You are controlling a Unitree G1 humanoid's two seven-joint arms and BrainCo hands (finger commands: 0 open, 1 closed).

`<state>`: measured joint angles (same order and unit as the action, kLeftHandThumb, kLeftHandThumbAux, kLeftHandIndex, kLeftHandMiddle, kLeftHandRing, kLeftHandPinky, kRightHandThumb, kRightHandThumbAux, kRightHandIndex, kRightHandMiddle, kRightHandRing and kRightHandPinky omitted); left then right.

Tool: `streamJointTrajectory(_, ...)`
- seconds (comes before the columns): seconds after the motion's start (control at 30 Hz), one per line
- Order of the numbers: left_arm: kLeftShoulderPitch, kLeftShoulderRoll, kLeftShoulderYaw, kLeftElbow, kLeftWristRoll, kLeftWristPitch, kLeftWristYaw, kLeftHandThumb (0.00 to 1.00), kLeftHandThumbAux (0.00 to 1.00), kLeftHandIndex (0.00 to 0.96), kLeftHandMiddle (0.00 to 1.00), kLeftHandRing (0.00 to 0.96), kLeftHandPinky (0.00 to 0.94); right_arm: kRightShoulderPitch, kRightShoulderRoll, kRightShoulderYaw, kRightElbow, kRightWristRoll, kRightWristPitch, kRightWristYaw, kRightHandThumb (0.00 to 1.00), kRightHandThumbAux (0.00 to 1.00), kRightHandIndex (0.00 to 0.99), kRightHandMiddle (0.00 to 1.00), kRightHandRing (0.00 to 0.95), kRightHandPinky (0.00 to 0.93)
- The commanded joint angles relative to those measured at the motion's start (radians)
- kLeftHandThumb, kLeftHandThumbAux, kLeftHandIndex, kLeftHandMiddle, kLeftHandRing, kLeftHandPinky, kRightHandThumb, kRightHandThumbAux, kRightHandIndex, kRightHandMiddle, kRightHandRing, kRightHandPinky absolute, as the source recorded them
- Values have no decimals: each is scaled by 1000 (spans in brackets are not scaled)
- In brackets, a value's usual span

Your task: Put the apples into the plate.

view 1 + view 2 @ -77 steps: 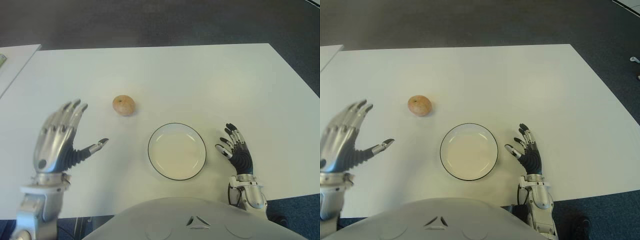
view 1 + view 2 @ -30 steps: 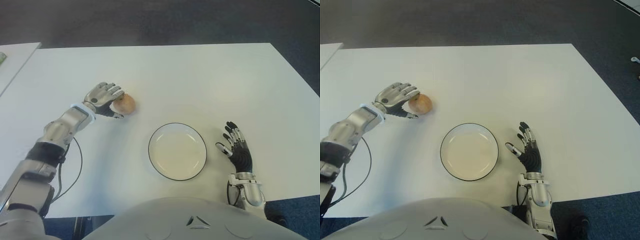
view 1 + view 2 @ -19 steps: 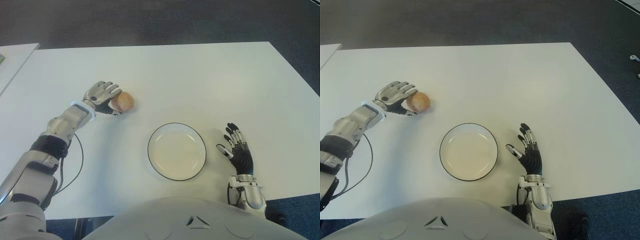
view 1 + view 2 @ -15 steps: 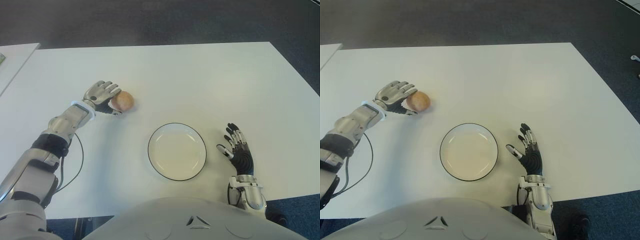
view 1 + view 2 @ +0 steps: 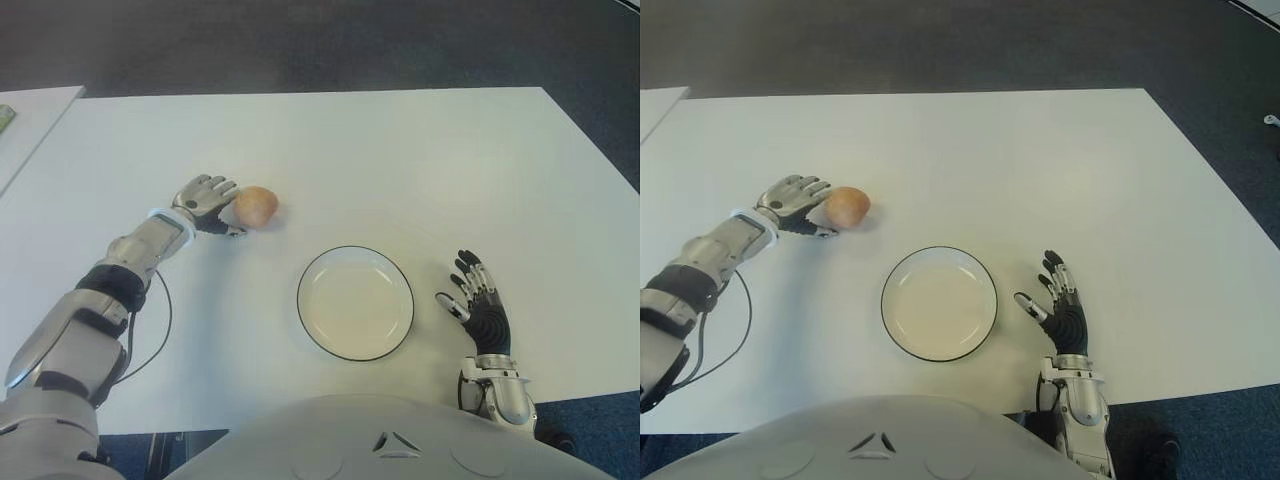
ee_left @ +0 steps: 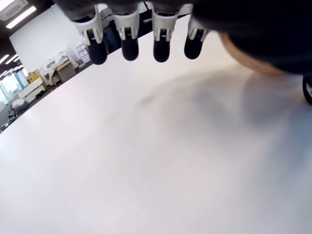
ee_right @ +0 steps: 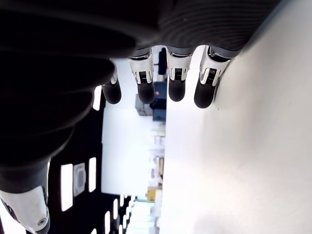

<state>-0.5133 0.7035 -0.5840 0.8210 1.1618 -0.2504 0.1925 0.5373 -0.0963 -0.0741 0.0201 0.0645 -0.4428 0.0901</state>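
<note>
My left hand (image 5: 203, 201) has reached across the counter (image 5: 400, 160) to the apple (image 5: 255, 206). A moment back the fingers were arched over it with the palm against its side; now the hand sits lower and slightly behind, and the apple has shifted a little toward the counter's right edge. The fingers (image 6: 127, 34) are extended and loosely spread, thumb tip low at the apple's near side. In the left wrist view the apple (image 6: 253, 58) shows beside the palm, with nothing wrapped round it. Judgement: contact only, no grasp; the fruit was nudged or rolled rather than captured. The close needs repeating before any lift.

The apple lies on the counter in the left half, about midway between far and near edges, well apart from the plate (image 5: 355, 302). The plate holds nothing and sits near the counter's near edge, roughly centred.

My right hand (image 5: 478, 308) is idle, showing just beside the plate on its right, fingers spread, holding nothing.

Surface: plain white, matte, flat, so a round fruit rolls freely on it. A second white surface (image 5: 30, 125) shows beyond the left edge. Dark carpet floor (image 5: 320, 45) beyond the far edge.
</note>
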Motion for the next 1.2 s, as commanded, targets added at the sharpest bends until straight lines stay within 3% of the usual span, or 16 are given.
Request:
streamJointTrajectory(0.03,14,-61,-77,102,10,-24,27,289,245,52,128,117,159,56,7,-5,65,4,78,4,153,650,39,34,13,51)
streamJointTrajectory(0.53,-37,-110,-157,256,-17,-54,255,456,298,351,563,554,536,54,16,-17,69,25,56,20,169,633,41,45,33,71)
streamJointTrajectory(0.77,-40,-126,-189,287,-19,-62,395,489,404,471,652,619,555,45,21,-20,79,31,51,22,174,618,40,42,34,69)
streamJointTrajectory(0.8,-40,-128,-194,289,-19,-59,413,567,507,459,664,630,556,44,22,-20,80,31,52,23,171,615,39,40,33,66)
streamJointTrajectory(0.87,-39,-131,-201,293,-22,-56,440,649,616,447,680,647,565,43,23,-21,81,32,54,24,168,613,37,37,31,63)
streamJointTrajectory(1.2,-40,-146,-183,320,-104,-107,450,710,696,442,736,713,615,30,23,-22,97,32,62,31,163,630,35,32,29,72)
